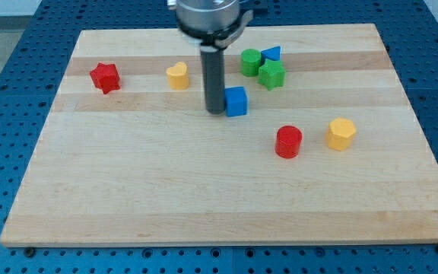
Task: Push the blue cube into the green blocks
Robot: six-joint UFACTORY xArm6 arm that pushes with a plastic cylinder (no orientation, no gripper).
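Two green blocks (261, 68) up-right of blue cube (236, 100); my tip (216, 112) touching cube's left; end effector visible

No legible txt or labels, seemingly.

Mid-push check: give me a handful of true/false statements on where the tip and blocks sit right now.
1. My tip is right beside the blue cube, on its left in the view. True.
2. The blue cube already touches the green blocks. False: a gap of bare board separates it from the green star and green cylinder.
3. The green blocks lie toward the view's top right of the blue cube. True.
4. The red cylinder stands between the blue cube and the green blocks. False: it sits below and right of the cube, near the yellow hexagon.
5. The red star is at the view's right edge. False: it is far left.
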